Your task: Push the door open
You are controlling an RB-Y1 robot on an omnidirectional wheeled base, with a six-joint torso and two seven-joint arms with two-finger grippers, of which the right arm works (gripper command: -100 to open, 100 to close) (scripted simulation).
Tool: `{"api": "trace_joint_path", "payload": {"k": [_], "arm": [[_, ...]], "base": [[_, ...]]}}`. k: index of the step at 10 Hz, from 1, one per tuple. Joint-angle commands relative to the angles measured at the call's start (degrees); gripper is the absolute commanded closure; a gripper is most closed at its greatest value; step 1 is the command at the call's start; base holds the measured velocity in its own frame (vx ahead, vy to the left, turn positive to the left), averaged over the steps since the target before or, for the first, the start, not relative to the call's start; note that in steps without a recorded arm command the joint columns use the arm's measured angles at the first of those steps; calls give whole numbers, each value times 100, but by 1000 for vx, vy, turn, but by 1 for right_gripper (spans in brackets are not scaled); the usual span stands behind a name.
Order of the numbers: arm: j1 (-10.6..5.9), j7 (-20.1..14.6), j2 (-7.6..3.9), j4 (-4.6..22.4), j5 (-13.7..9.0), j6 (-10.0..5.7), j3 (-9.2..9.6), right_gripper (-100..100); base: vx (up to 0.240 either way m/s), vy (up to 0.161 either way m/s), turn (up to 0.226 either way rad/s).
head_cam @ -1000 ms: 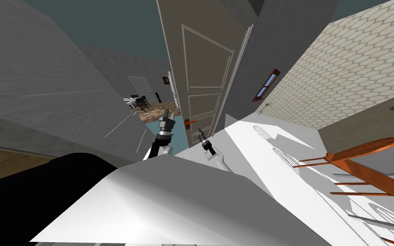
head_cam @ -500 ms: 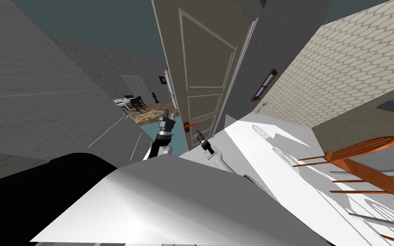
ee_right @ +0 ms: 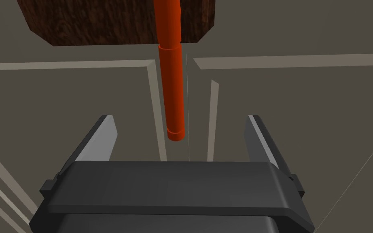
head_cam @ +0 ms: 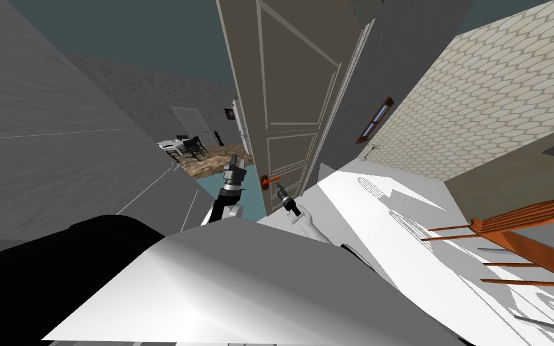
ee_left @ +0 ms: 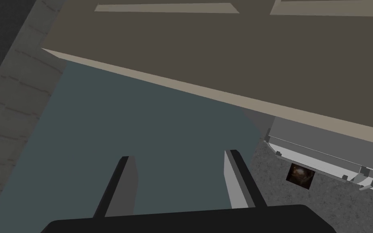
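Right gripper (ee_right: 180, 118): fingers spread wide and gripping nothing; aimed at the door face just below the handle.
Handle (ee_right: 172, 89): an orange-red round bar in two sections. Its free end is seen between the right fingers and touches neither.
Handle plate (ee_right: 100, 20): dark brown with a wood grain, set flat on the door; the bar comes out from it.
Left gripper (ee_left: 178, 155): fingers apart and empty. It is held beside the door's free edge, pointing into the gap.
Door (head_cam: 288, 90): grey-brown with paler raised panel mouldings and a lighter beige edge. It is seen standing ajar, with the handle low and near the free edge.
Door position: directly ahead, between the two grippers' lines. The right gripper is at its face and the left is past its edge.
Gap: open between the door's free edge and the grey wall (head_cam: 59, 120) on the left; a teal floor (head_cam: 234, 195) is seen through it.
Right side: a white surface (head_cam: 390, 216) and an orange-brown chair (head_cam: 528, 240) are close by. Behind them stands a wall of pale hexagon tiles (head_cam: 498, 90).
Far room: a wood floor with a table and dark chairs (head_cam: 182, 146) is noted well beyond the gap.
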Motion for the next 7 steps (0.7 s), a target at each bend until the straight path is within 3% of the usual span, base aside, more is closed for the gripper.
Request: {"api": "trace_joint_path", "payload": {"k": [1,6,7], "arm": [[-4,22,32,47,4,-7,-35,-100],[-13,72,114,161,15,-17,-123,-100],[-13,72,114,161,15,-17,-123,100]], "base": [[175,144,40],[144,131,34],[-12,-8,-3]]}}
